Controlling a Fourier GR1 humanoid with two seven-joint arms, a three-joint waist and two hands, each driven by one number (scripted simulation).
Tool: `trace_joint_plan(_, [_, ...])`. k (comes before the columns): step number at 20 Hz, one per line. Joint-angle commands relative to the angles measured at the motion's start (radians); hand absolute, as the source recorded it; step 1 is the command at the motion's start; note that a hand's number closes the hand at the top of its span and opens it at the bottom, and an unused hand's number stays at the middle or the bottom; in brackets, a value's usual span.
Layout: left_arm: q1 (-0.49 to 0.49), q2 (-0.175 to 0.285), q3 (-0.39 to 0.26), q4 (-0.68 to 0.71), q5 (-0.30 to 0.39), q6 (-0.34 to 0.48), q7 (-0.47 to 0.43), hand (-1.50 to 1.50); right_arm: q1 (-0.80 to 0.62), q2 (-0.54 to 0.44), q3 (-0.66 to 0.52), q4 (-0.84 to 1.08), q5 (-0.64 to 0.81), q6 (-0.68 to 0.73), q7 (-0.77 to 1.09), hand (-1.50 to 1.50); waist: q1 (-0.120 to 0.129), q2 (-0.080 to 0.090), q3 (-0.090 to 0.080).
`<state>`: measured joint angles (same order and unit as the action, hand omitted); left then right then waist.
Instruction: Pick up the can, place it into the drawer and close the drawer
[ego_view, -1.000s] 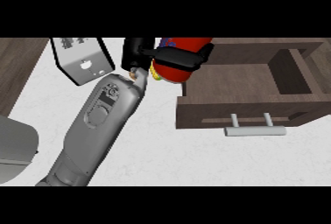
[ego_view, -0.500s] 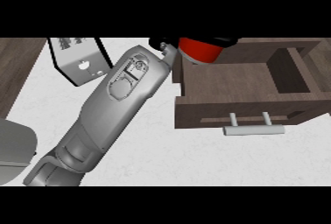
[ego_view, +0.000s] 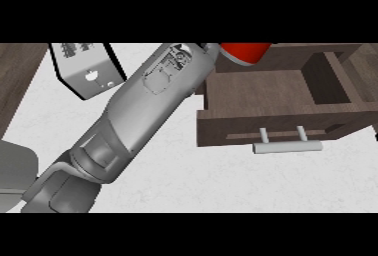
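Can (ego_view: 246, 51): red, at 12 to 1 o'clock in the head view, its upper part cut off by the view's edge. It shows just past the far-left corner of the drawer's cavity, and I judge it to be off the surface and carried rather than resting.
Left robot hand: hidden at the far end of the forearm, right beside the can. I cannot tell whether it is clamped on the can, together or apart.
Left forearm (ego_view: 140, 107): grey, running from 7 o'clock up to 12 o'clock, with its tip meeting the can.
Right robot hand: I do not see it anywhere.
Drawer (ego_view: 221, 127): dark wood, pulled open at 2 to 3 o'clock. The bare floor of the cavity is visible and I see nothing inside.
Drawer handle (ego_view: 288, 147): pale bar on the front panel, facing 6 o'clock with nothing in front of it.
Box (ego_view: 88, 70): white face with dark sides, at 10 to 11 o'clock, on the far side of the forearm from the drawer.
Grey shape (ego_view: 15, 170): at 8 o'clock; I cannot identify it.
Surface (ego_view: 184, 185): pale and speckled.
Step in hand: carrying the can to the drawer; placing and closing are not yet done.
Next move, my judgement: bring the can toward 4 o'clock until it is over the cavity, lower it clear of the walls, release it, then push the front panel toward 12 o'clock.
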<state>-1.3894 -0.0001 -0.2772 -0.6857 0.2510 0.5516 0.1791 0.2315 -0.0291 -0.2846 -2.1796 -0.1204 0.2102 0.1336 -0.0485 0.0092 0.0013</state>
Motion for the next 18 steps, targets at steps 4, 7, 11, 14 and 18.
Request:
trace_joint_plan(4, [-0.109,0.0,-0.082,0.146,0.088,0.026,-0.024,1.5,-0.015,-0.001,0.01,-0.002,0.004,0.002,0.012,-1.5,-0.019,0.004,0.001])
trace_joint_plan(7, [-0.082,0.0,-0.107,0.169,0.14,0.015,-0.069,1.5,-0.062,-0.035,-0.013,0.01,-0.02,0.0,0.049,-1.5,-0.024,0.007,0.001])
trace_joint_plan(11, [-0.101,0.0,-0.141,0.219,0.178,0.016,-0.079,1.5,-0.05,0.007,0.043,0.043,0.062,-0.014,-0.003,-1.5,-0.03,0.009,0.001])
trace_joint_plan(14, [-0.099,0.0,-0.167,0.235,0.179,0.066,-0.13,1.5,-0.033,0.012,0.031,0.061,0.042,-0.001,-0.032,-1.5,-0.032,0.008,0.001])
trace_joint_plan(18, [-0.091,0.0,-0.225,0.259,0.204,0.071,-0.137,1.5,-0.095,-0.011,0.024,0.07,0.054,-0.019,-0.007,-1.5,-0.04,0.011,0.001])
